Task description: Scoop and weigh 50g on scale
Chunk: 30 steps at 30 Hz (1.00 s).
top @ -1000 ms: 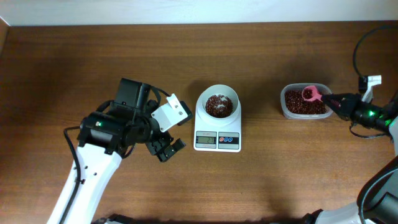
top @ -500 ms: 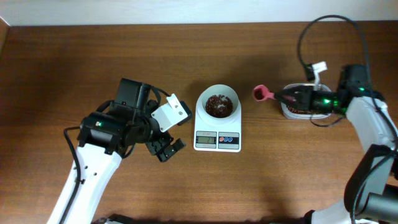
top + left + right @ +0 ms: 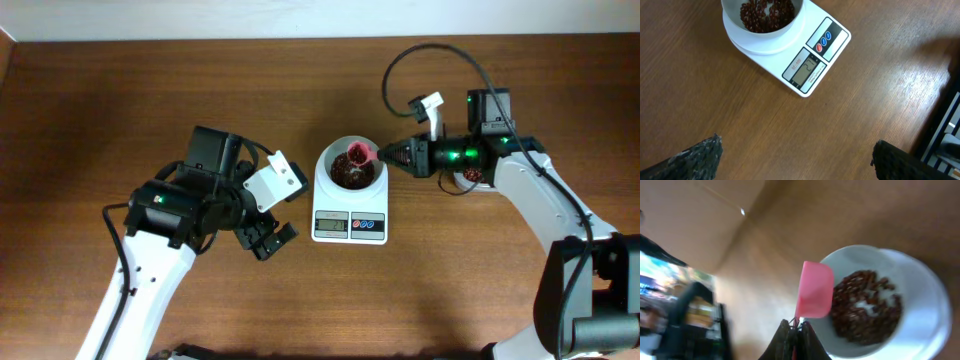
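The white scale (image 3: 350,215) stands mid-table, its round bowl (image 3: 350,165) holding dark red-brown beans (image 3: 347,170). My right gripper (image 3: 388,155) is shut on the handle of a pink scoop (image 3: 361,153), whose cup hangs over the bowl's right rim. In the right wrist view the pink scoop (image 3: 815,289) is held over the beans (image 3: 865,305) in the bowl. My left gripper (image 3: 268,238) stands open left of the scale, nothing between its fingers. The left wrist view shows the scale (image 3: 805,60) with its display and the beans (image 3: 765,12).
A clear tub of beans (image 3: 470,178) lies right of the scale, mostly hidden under my right arm. A black cable (image 3: 420,55) loops above that arm. The back edge of the table runs along the top.
My right arm has swung left from the tub, carrying the pink scoop to the bowl on the scale. The left arm has not moved.
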Each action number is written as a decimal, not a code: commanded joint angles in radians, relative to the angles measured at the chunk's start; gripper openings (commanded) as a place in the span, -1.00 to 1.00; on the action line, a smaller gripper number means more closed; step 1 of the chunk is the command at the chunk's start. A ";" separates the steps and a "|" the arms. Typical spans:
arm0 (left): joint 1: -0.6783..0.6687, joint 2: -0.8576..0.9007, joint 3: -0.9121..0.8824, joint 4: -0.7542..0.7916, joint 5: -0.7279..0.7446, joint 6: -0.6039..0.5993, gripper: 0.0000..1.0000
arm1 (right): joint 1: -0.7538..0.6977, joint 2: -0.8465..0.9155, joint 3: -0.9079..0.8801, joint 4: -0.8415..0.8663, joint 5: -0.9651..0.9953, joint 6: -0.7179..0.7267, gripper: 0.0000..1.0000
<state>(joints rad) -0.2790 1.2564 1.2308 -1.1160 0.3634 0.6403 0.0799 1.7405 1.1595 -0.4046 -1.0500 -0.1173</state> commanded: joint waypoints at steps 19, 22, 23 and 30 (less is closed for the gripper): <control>0.004 -0.011 0.015 0.000 0.015 0.019 0.98 | 0.012 -0.053 0.015 0.033 0.116 -0.267 -0.92; 0.004 -0.011 0.015 0.000 0.015 0.019 0.98 | 0.033 -0.120 0.016 0.003 0.133 -0.267 -0.92; 0.004 -0.011 0.015 0.000 0.014 0.019 0.98 | 0.045 -0.123 0.016 -0.005 0.178 -0.268 -0.92; 0.004 -0.011 0.015 0.000 0.014 0.019 0.99 | 0.194 -0.126 0.025 -0.026 0.594 -0.275 -0.92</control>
<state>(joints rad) -0.2790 1.2564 1.2308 -1.1156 0.3634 0.6403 0.2447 1.6260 1.1625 -0.4339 -0.5724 -0.3790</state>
